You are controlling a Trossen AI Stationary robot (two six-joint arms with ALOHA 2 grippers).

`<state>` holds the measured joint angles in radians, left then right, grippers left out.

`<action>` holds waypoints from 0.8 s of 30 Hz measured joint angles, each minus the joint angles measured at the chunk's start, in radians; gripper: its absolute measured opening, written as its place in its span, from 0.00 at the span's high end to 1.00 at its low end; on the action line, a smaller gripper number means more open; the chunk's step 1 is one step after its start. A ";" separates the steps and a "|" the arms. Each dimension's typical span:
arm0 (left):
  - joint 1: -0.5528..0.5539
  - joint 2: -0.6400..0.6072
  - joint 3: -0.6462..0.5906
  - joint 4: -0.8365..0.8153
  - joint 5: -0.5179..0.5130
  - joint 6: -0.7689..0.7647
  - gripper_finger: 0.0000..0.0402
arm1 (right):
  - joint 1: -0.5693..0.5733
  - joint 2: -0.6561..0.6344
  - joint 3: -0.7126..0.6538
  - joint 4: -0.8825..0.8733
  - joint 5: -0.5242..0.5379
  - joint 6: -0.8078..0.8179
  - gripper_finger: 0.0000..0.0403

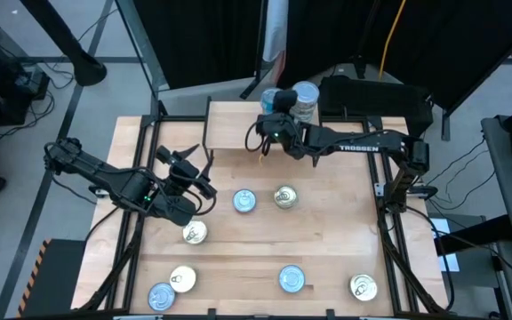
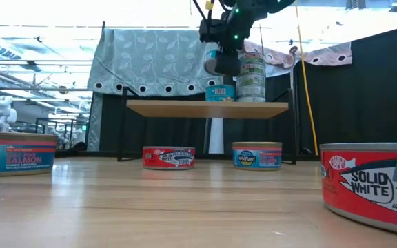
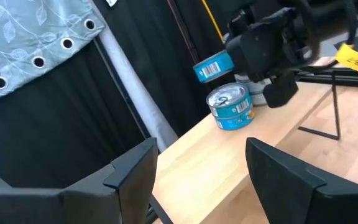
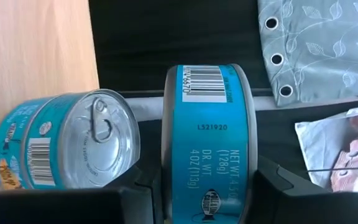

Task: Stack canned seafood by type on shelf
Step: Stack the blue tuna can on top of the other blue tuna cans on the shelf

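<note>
My right gripper [image 4: 207,180] pinches a blue-sided tin [image 4: 207,137] on edge, in the air over the shelf [image 2: 207,109], just beside a blue tin [image 3: 230,106] standing upright near a taller stack [image 2: 251,77]. My left gripper [image 3: 201,177] waits spread over the table [image 1: 327,236], where loose tins [image 1: 244,201] lie.

Between the right gripper's [image 4: 207,186] matt black fingers, the held tin [image 4: 207,134] shows a smooth, glossy teal printed wrapper with grey metal rims. Just beside it, a second tin [image 4: 73,140] has a bright, brushed-looking metal lid with a pull ring. The shelf [image 2: 207,109] below is pale, smooth wood on thin black metal legs.
</note>
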<state>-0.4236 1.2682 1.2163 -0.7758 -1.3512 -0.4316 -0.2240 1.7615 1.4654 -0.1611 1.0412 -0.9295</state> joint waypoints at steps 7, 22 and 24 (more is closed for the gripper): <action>0.000 0.000 0.000 0.000 0.012 0.000 0.39 | 0.000 0.003 0.000 -0.028 -0.067 0.023 0.67; 0.000 0.000 0.000 0.000 0.013 0.000 0.39 | -0.013 0.071 0.001 -0.043 0.005 -0.036 0.67; 0.000 0.000 0.000 0.000 0.013 0.001 0.39 | -0.015 0.071 0.001 -0.047 0.007 -0.036 0.67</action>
<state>-0.4236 1.2682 1.2160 -0.7761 -1.3380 -0.4311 -0.2394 1.8328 1.4662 -0.2076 1.0485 -0.9657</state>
